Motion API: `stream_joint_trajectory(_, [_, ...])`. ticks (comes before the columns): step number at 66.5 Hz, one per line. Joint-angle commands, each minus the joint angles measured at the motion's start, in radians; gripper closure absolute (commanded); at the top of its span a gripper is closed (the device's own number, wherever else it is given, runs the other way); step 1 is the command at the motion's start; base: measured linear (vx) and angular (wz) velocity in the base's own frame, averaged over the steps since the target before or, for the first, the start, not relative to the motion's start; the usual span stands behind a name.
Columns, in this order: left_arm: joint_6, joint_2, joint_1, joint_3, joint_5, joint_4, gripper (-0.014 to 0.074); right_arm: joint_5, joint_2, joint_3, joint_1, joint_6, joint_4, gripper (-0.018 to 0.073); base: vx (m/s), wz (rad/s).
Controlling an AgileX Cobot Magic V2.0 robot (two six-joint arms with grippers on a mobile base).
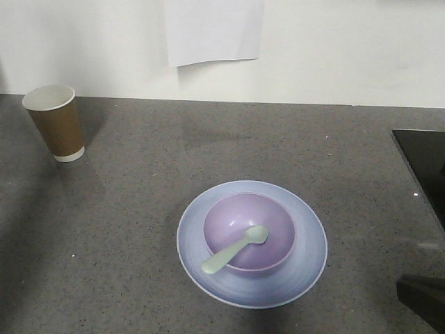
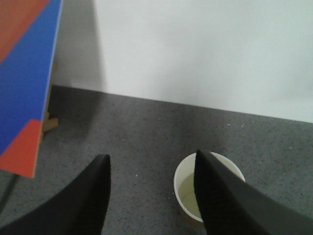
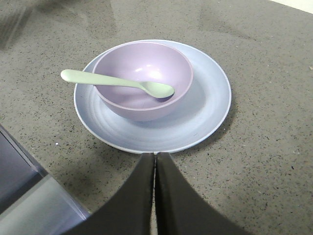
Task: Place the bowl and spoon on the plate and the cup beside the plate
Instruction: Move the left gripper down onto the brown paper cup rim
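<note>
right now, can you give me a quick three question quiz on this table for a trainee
1. True or false: the spoon lies flat on the plate, outside the bowl.
2. Which tool is shut? A) left tool B) right tool
3. Fill in: the cup stands ____ from the plate.

Key
1. False: its head sits inside the bowl and its handle rests over the rim.
2. B: the right fingers are pressed together, empty; the left is open above the cup.
3. Apart, upright near the wall, not yet beside the plate.
</note>
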Motion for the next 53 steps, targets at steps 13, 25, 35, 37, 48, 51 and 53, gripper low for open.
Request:
stream_joint_trajectory(13, [0.025,0.137,0.032,-0.041,-0.041,-0.072,0.0226,-0.052,0.005,-0.026,-0.003,-0.002,0.017,0.0564,0.00,0.00])
stream_joint_trajectory(25, [0.040,0.194,0.031,-0.041,-0.034,-0.100,0.0226,-0.052,0.005,-0.026,-0.003,-0.002,0.017,0.0564,0.00,0.00])
stream_joint_trajectory(35, [0.052,0.213,0.031,-0.040,-0.034,-0.109,0.0226,-0.053,0.005,-0.026,-0.003,-0.001,0.017,0.0564,0.00,0.00])
stream_joint_trajectory(37, [0.054,0.214,0.031,-0.040,-0.035,-0.109,0.0226,-0.053,0.005,-0.026,-0.003,-0.001,0.017,0.0564,0.00,0.00])
stream_joint_trajectory(48, [0.072,0.226,0.031,-0.040,-0.038,-0.155,0.0226,-0.053,0.005,-0.026,-0.003,0.001,0.017,0.0564,0.00,0.00])
stream_joint_trajectory(51, [0.072,0.231,0.031,-0.040,-0.038,-0.160,0.0226,-0.053,0.005,-0.026,-0.003,0.001,0.018,0.0564,0.00,0.00])
stream_joint_trajectory(53, [0.073,0.235,0.031,-0.040,-0.037,-0.168,0.0226,-0.053,0.005,-0.026,-0.003,0.002,0.018,0.0564,0.00,0.00])
